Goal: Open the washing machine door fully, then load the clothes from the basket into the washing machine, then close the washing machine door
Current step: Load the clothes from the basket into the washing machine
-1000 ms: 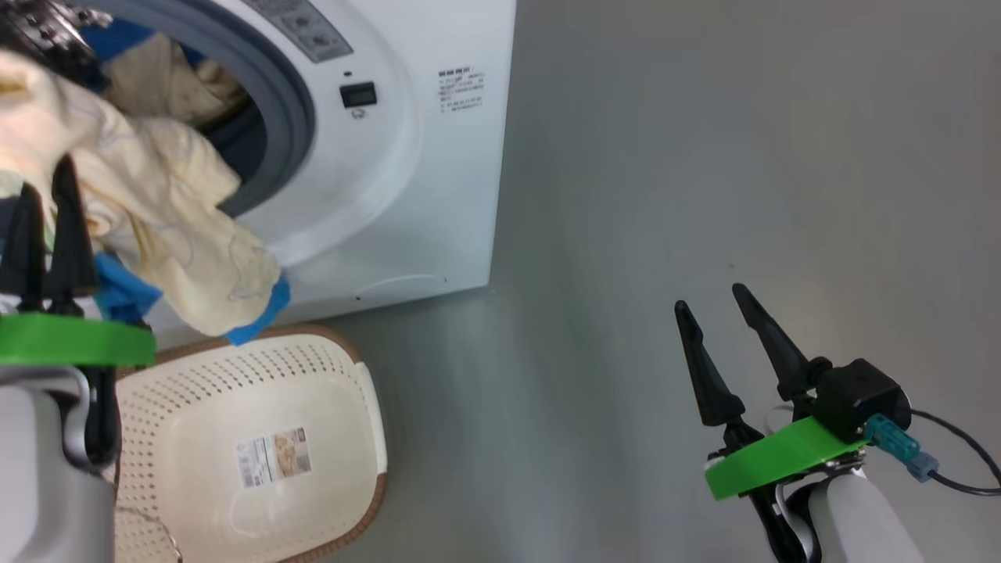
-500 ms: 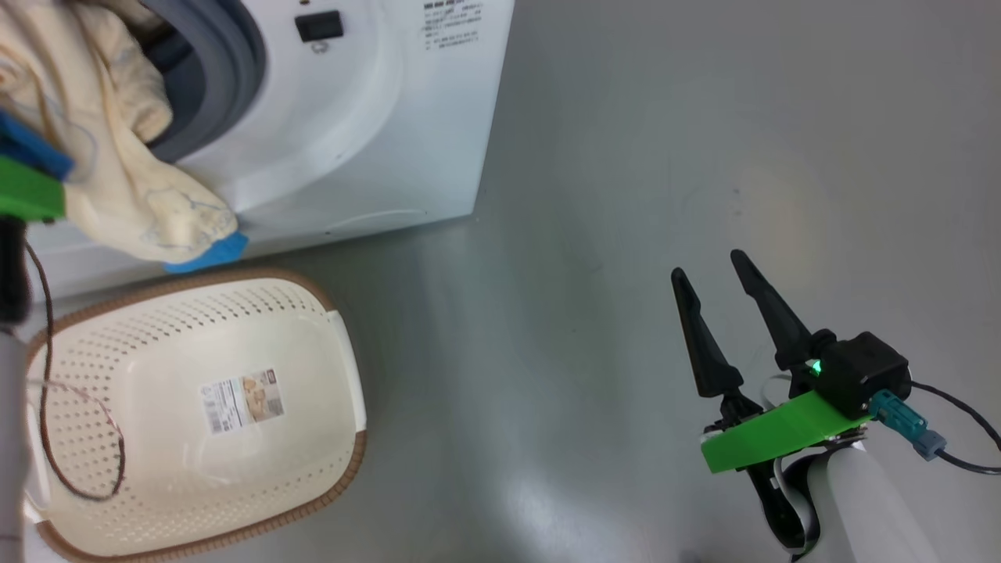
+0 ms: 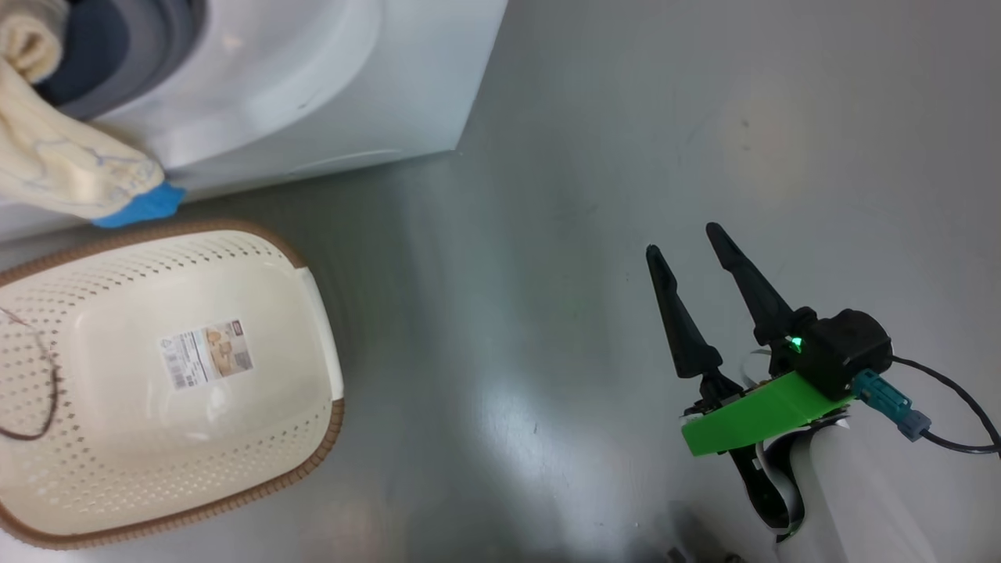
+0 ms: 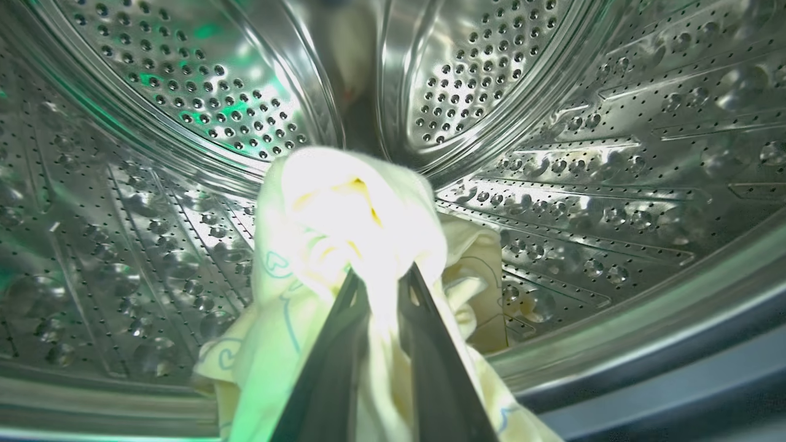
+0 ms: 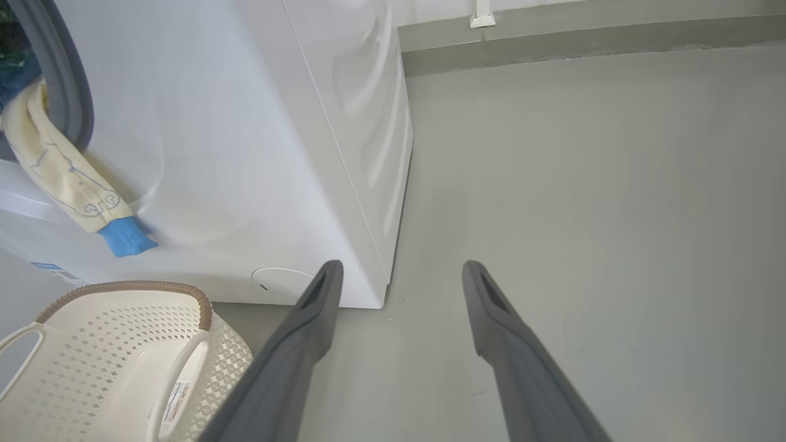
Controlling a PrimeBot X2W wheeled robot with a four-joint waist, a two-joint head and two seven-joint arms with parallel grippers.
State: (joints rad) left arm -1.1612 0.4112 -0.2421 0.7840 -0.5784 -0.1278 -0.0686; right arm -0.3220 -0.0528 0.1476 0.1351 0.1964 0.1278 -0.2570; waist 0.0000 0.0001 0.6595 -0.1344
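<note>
Currently left pincer (image 4: 382, 274) is clamped on a garment (image 4: 344, 209) inside the drum (image 4: 583, 184), right pincer (image 3: 682, 238) apart over the floor (image 3: 547, 234). Risk: blue-trimmed tail (image 5: 73, 184) hangs outside over the seal (image 5: 70, 92); release here and the door could trap it.

washing machine (image 3: 352, 78) 1 | basket (image 3: 289, 438) 1 | garments (image 4: 344, 202) (image 4: 476, 270) 2 | end effectors (image 4: 384, 276) (image 3: 681, 239) 2

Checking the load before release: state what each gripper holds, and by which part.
Left gripper: cream-yellow garment, pinched at a bunched fold inside the drum. Right gripper: nothing, fingers open.
</note>
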